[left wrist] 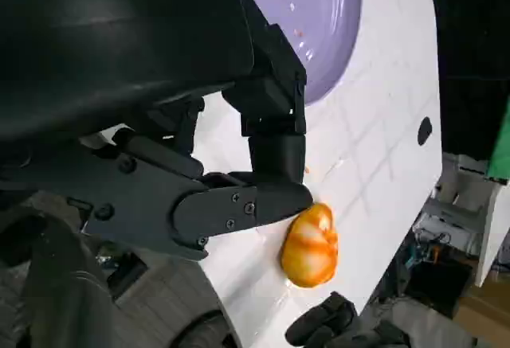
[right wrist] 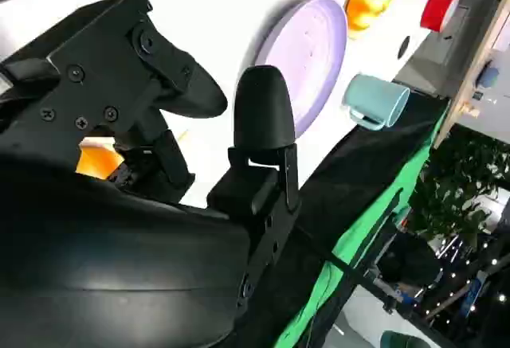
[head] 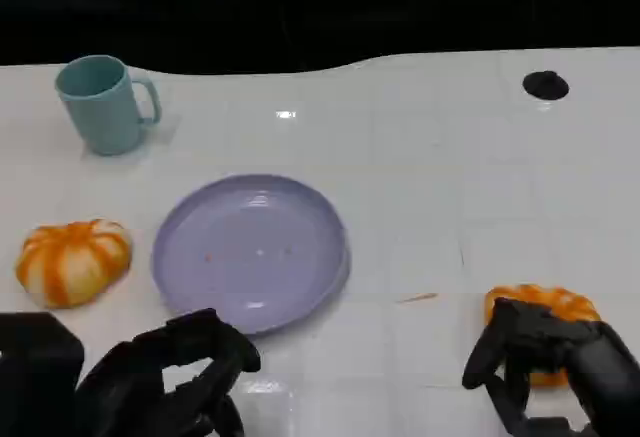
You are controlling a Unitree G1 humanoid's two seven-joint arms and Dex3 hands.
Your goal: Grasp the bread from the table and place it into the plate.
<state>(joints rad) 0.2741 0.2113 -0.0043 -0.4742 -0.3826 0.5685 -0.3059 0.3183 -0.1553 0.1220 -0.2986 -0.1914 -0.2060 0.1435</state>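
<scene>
Right hand is at the bread by the near right edge of the table

There are two orange and white breads: one bread [head: 541,307] sits near the front right edge of the table [head: 430,187], and the other bread [head: 72,261] sits by the left edge. The right hand [head: 545,362] is right at the first one, with its fingers nearly closed in the air, clear of the bread; it does not grip the bread yet. The left hand [head: 170,382] holds nothing, with its fingers closed, by the front edge just under the purple plate [head: 250,252]. The plate is in the middle of the table, so the bread has to go left and a bit farther back. The right hand is the nearer one for this job. The bread looks round, with no long side
</scene>
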